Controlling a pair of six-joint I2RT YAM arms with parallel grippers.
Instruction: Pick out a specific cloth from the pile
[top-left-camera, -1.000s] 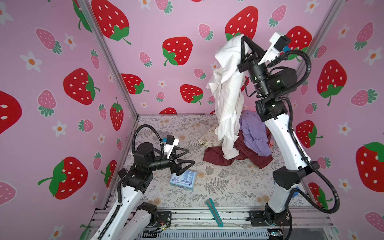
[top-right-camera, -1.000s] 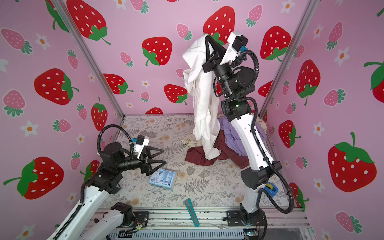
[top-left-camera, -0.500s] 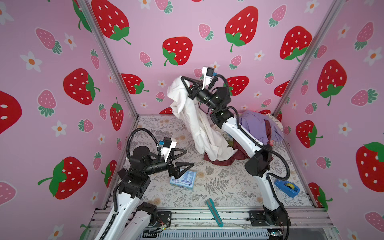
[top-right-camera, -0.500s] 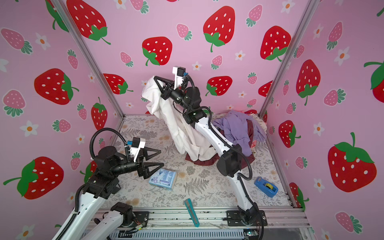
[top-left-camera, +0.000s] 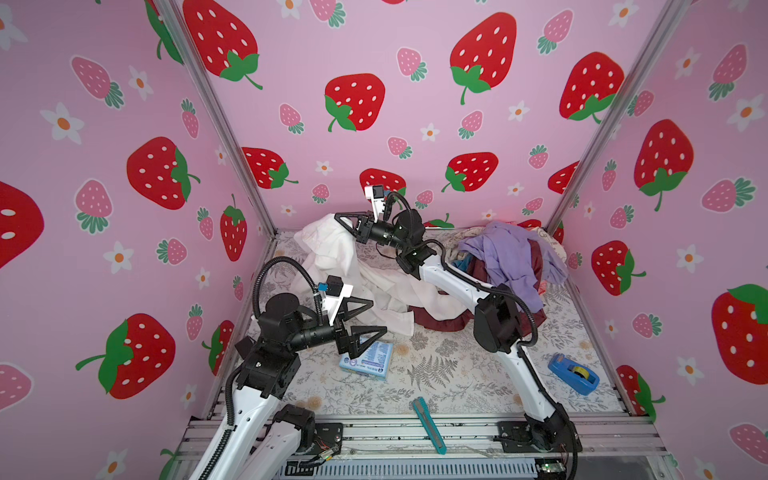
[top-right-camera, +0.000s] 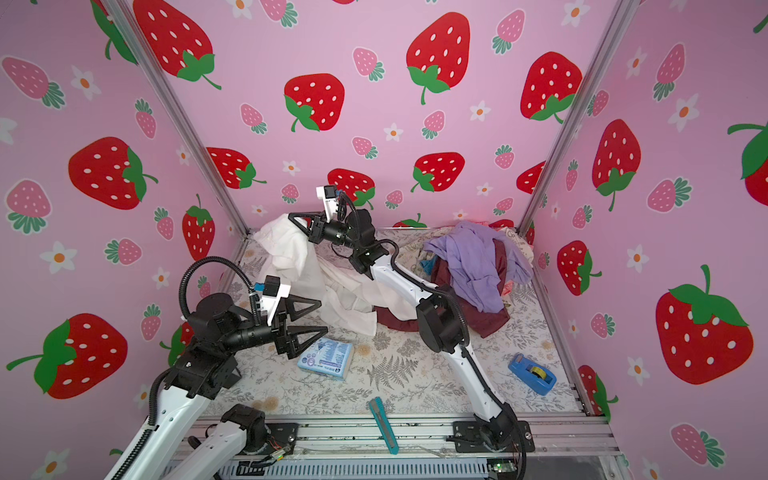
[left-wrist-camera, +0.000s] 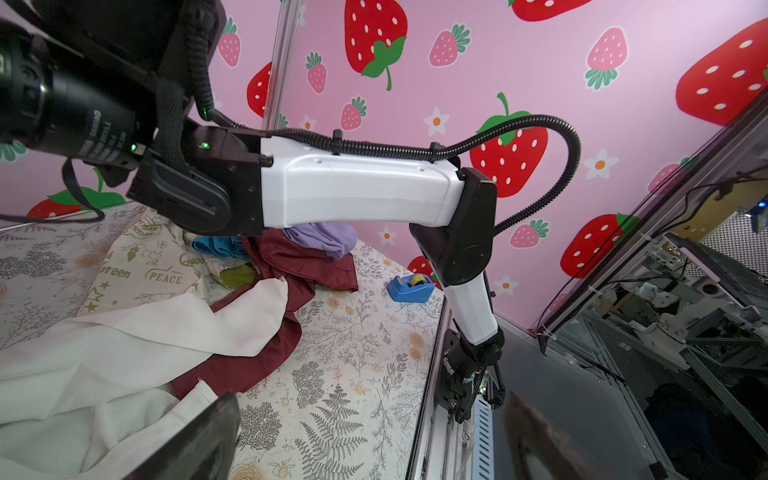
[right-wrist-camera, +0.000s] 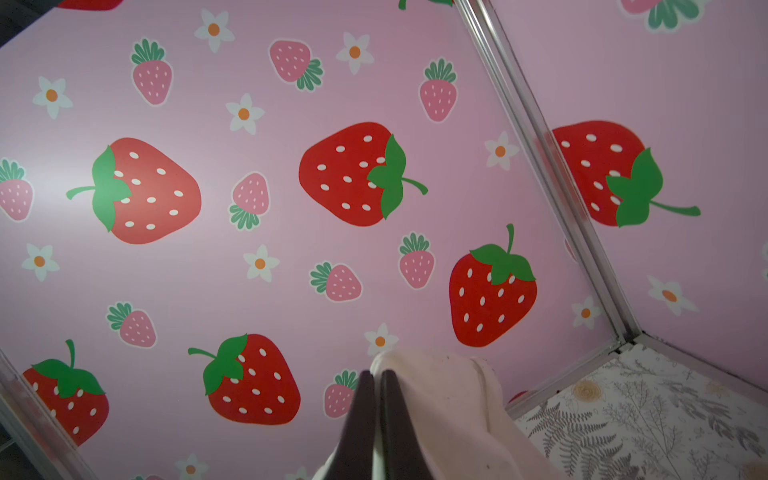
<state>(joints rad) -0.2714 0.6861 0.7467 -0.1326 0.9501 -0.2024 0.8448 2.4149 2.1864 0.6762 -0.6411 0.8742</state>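
Off-white plain fabric garment (top-left-camera: 332, 257) lies crumpled from the back-left corner across the fern-printed mat (top-left-camera: 436, 365). Your left gripper (top-left-camera: 379, 314) hangs wide and empty just beside its wrinkled hem. Your right gripper (top-left-camera: 337, 216) pinches its raised fold, jaws closed. To the right, the soft lavender-and-maroon heap of clothes (top-left-camera: 511, 266) lies partly under its trailing end.

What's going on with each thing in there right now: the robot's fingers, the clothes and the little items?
right gripper: fingers shut, pinching the cloth.
left gripper: fingers open, empty.
pile: heaped in the far corner, lavender on top.
cloth: one end lifted, the rest draped on the table, tail overlapping the pile's maroon edge.
blue packet: lying flat.
tape dispenser: upright, untouched.
cutter: lying flat at the front edge.
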